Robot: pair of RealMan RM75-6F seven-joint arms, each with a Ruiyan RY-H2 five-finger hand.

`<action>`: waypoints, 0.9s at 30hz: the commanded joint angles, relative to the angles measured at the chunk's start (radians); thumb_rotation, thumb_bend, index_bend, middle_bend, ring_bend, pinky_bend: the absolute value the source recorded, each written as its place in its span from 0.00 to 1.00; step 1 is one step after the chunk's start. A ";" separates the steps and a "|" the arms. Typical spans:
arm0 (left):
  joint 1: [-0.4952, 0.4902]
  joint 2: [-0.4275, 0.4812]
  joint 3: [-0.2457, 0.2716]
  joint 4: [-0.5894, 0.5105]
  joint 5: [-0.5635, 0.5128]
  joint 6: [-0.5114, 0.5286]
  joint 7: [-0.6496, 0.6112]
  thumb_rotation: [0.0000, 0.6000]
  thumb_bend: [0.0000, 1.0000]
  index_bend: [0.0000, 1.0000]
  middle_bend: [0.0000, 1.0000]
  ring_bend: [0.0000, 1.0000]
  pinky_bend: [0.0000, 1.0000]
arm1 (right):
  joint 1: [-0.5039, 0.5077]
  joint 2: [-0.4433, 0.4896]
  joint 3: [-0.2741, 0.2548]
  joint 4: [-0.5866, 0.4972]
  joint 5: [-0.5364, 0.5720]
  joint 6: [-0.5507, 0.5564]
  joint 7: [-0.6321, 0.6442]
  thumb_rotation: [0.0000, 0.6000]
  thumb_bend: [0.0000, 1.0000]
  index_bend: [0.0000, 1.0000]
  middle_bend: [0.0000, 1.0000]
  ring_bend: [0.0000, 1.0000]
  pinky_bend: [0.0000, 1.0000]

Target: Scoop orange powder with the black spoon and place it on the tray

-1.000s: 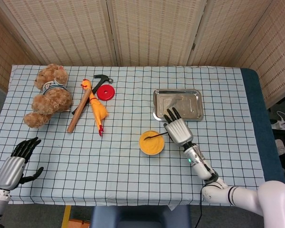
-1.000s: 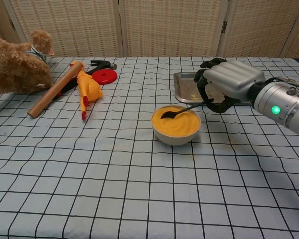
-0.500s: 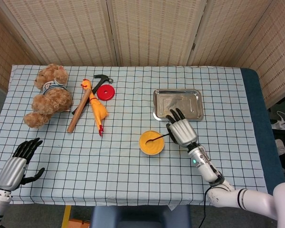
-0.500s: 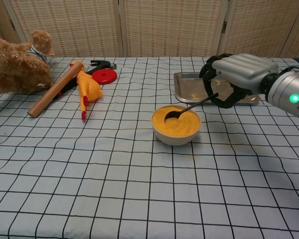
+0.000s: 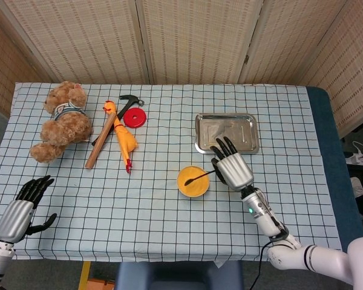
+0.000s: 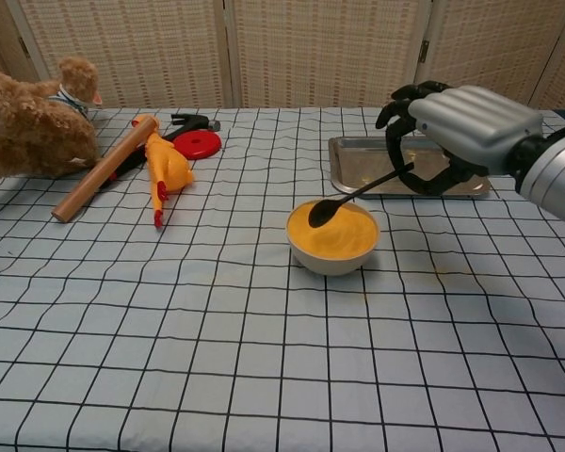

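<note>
Right hand [image 6: 457,132]: grips black spoon [image 6: 358,194], bowl end empty, just above orange powder [image 6: 337,232].
Left hand [image 5: 17,211]: open, idle.
Tray [image 5: 225,133]: far side of bowl.
Technique: keep spoon level; carry slowly.

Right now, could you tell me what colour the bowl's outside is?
White, seen best in the chest view: bowl.
</note>
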 commanded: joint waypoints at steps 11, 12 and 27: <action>-0.001 0.003 0.003 -0.001 0.002 -0.003 -0.004 1.00 0.35 0.00 0.00 0.00 0.05 | -0.006 -0.052 0.012 0.073 0.023 -0.040 -0.071 1.00 0.60 0.99 0.20 0.00 0.00; -0.001 0.003 0.003 -0.001 0.002 -0.002 -0.004 1.00 0.35 0.00 0.00 0.00 0.05 | -0.003 -0.062 0.019 0.085 0.029 -0.042 -0.079 1.00 0.60 0.99 0.20 0.00 0.00; 0.001 0.009 -0.002 0.006 0.001 0.007 -0.025 1.00 0.35 0.00 0.00 0.00 0.05 | 0.028 -0.143 0.086 0.199 0.053 -0.075 0.017 1.00 0.61 1.00 0.21 0.00 0.00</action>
